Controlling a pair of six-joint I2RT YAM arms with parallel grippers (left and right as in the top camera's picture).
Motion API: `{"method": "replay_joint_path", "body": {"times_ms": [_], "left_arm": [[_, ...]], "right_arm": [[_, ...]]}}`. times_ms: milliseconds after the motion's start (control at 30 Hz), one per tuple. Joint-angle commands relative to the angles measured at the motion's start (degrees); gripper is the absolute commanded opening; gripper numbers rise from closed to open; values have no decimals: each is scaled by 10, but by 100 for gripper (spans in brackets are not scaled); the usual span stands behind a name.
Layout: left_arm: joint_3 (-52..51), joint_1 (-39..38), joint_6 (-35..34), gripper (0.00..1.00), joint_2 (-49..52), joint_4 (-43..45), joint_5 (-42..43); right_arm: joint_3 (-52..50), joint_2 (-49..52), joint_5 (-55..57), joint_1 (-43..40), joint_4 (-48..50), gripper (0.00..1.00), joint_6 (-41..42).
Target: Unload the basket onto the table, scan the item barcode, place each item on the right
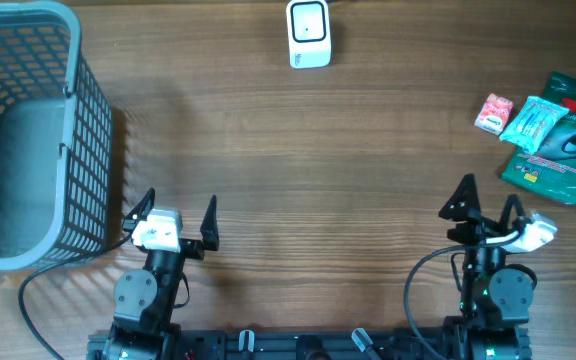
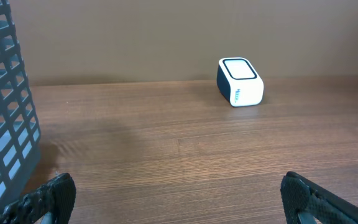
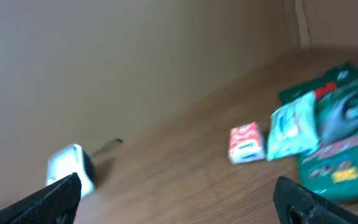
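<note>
A white barcode scanner [image 1: 309,33] with a dark-framed window stands at the table's far edge; it also shows in the left wrist view [image 2: 240,81] and, blurred, in the right wrist view [image 3: 70,167]. At the far right lie three items: a small red box [image 1: 494,113] [image 3: 246,143], a teal packet [image 1: 533,122] [image 3: 294,127] and a green package [image 1: 560,140] [image 3: 340,155]. No barcode is readable. My left gripper [image 1: 180,200] [image 2: 178,190] is open and empty near the front edge. My right gripper [image 1: 488,192] [image 3: 178,190] is open and empty, in front of the items.
A grey mesh basket [image 1: 28,140] [image 2: 5,124] fills the left side, just left of my left gripper. Bare wooden tabletop [image 1: 308,170] lies between the grippers and the scanner.
</note>
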Motion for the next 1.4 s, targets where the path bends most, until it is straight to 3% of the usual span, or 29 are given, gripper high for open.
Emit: {"method": "replay_joint_path", "body": {"times_ms": [0,133,233,300,1233,1367], "left_arm": [[-2,-2,-3,100,-3,2,-3],[-2,-1,-3,100,-3,2,-3],[-2,-2,-3,100,-3,2,-3],[-2,-2,-3,100,-3,2,-4],[-2,-2,-3,100,-3,2,-3],[-2,14,26,100,-4,2,-22]], "right_arm": [[-2,-5,2,4,3,100,-169],[-3,-5,-63,4,3,100,-163],[-6,-5,-144,4,2,99,-264],[-6,-5,-163,5,0,100,-286],[-7,-5,-141,24,3,100,-276],[-7,-5,-141,24,3,100,-277]]}}
